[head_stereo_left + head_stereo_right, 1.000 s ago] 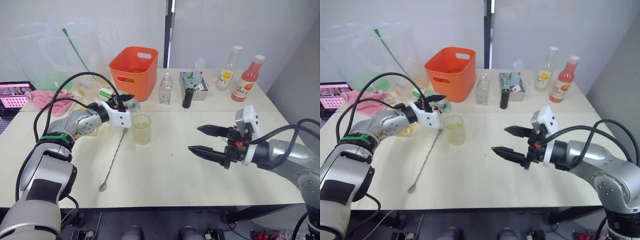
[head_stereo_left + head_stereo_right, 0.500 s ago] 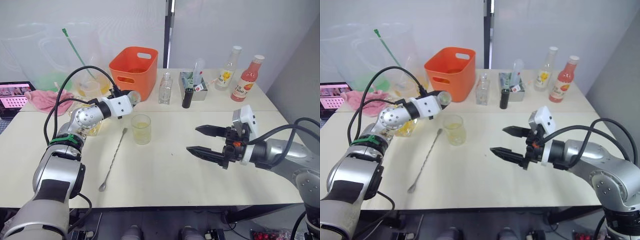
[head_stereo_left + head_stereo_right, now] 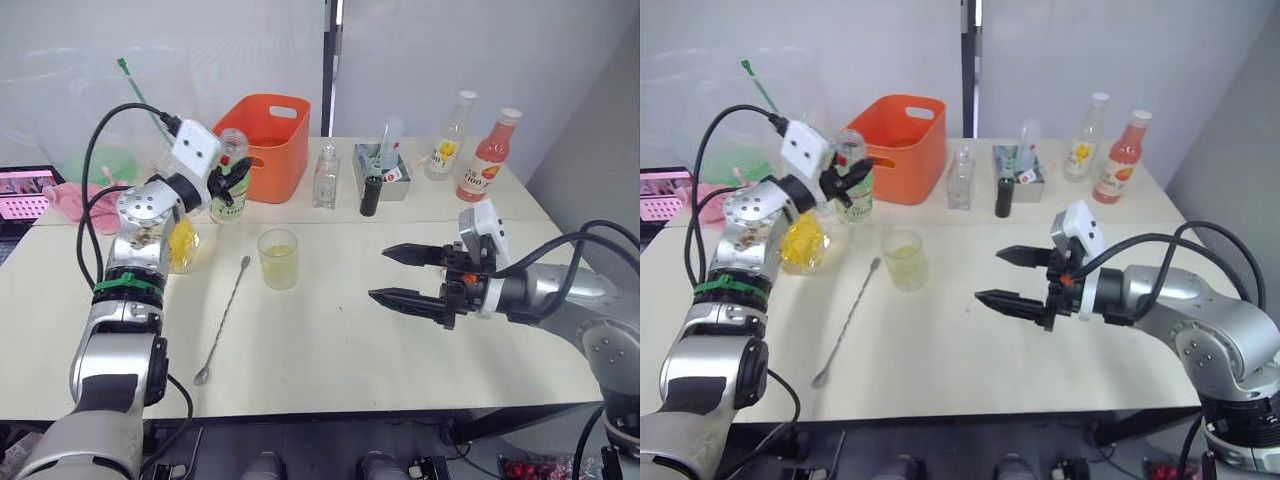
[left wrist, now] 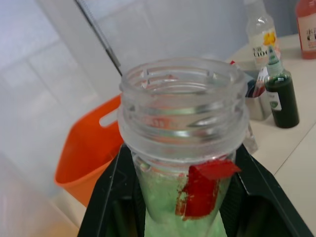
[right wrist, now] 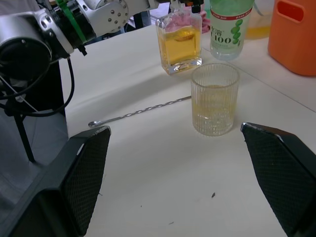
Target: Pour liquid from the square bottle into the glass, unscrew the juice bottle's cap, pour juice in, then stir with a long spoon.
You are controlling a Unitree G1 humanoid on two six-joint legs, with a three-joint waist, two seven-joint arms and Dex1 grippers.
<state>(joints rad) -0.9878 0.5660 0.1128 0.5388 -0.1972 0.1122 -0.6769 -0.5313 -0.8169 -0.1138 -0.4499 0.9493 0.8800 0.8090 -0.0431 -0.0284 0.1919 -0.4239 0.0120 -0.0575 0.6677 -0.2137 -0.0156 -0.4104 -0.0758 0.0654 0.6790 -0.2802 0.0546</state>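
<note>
My left gripper (image 3: 228,178) is shut on the neck of the juice bottle (image 3: 231,195), which stands upright behind and left of the glass (image 3: 278,258). The bottle's mouth (image 4: 182,84) is open, and the juice bottle's cap is out of view. The glass holds a little pale yellow liquid. The square bottle (image 3: 181,245) with yellow contents stands left of the glass. The long spoon (image 3: 226,318) lies on the table (image 3: 330,350) between them, its bowl toward the front edge. My right gripper (image 3: 398,277) hovers open to the right of the glass, nothing between its fingers (image 5: 84,168).
An orange basket (image 3: 265,140) stands at the back, with a slim clear bottle (image 3: 323,178) and a small tray (image 3: 385,158) beside it. A yellow-labelled bottle (image 3: 443,140) and a pink-red bottle (image 3: 482,160) stand back right. A green stick (image 3: 140,85) and pink cloth (image 3: 75,195) are back left.
My left gripper has swung the juice bottle from tilted over the glass to upright, moving it back and left. The right gripper has stayed open in nearly the same place.
</note>
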